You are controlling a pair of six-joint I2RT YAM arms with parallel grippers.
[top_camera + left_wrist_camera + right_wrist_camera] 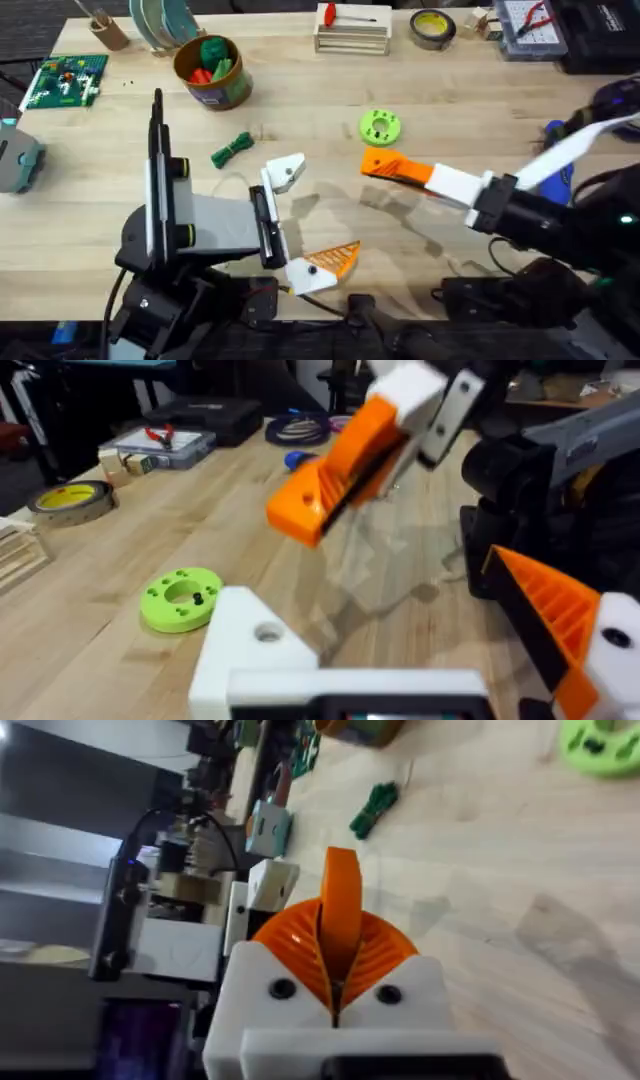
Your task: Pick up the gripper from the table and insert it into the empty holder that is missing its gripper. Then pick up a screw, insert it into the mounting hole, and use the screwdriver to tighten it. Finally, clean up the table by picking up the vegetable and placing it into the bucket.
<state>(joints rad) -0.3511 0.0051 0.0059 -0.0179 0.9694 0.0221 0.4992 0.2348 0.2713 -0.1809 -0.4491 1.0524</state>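
- Step one in hand, by my read: your right gripper (372, 165) is pressed together, pinching the gripper (341, 910), the loose orange wedge, lifted off the table (460, 100).
- Wedge sits between the pads, sticking out past them; its long axis runs along the fingers, blunt mounting end aimed at the left arm.
- Your left gripper (310, 215) is spread wide, holding nothing; the holder (286, 172), its bare white far block, is still without a tip.
- Next move calls for lining up the wedge with that block's face and sliding it on straight.
- Screw, screwdriver (557, 150) untouched; vegetable (232, 150) lies on the table near the bucket (212, 72).
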